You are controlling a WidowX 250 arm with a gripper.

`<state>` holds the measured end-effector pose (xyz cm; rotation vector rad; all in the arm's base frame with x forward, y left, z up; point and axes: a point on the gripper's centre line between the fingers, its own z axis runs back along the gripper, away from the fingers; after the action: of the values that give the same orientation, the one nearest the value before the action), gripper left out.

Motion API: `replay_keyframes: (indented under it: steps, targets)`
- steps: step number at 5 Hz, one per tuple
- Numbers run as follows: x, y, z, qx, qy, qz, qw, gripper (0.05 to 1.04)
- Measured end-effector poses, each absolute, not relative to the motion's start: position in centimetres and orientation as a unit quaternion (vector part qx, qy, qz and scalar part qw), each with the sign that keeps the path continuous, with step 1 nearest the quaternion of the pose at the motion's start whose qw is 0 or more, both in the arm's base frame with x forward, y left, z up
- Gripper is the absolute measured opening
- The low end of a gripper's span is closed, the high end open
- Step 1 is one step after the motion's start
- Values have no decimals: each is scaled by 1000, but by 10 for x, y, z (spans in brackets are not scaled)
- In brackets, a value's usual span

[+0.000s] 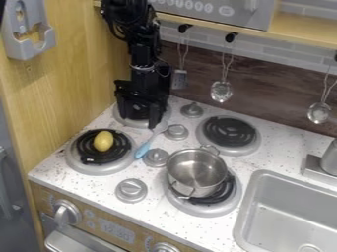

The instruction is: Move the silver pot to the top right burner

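Front knob [164, 247] cut off below; silver pot [196, 172] partly hides its burner [205, 210]; pincer [139, 121] spread wide.

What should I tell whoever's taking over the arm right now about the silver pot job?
Gripper: open and holding nothing, at the top left burner.
Silver pot: on the bottom right burner, off-centre toward its upper left.
Done: pot not yet gripped or moved onto the target.
Left: grip the pot, lift it, set it on the top right burner, let go.
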<state>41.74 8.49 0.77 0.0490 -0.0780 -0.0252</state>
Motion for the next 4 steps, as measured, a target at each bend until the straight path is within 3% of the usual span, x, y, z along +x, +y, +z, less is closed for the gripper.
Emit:
replay_keyframes:
  steps: [1, 3, 4]
  targets:
    - [408, 83, -14, 18, -11, -12, 1000, 999]
    - [401, 49, -25, 12, -1, -45, 999, 999]
    - [405, 4, 2, 18, -36, -85, 996, 999]
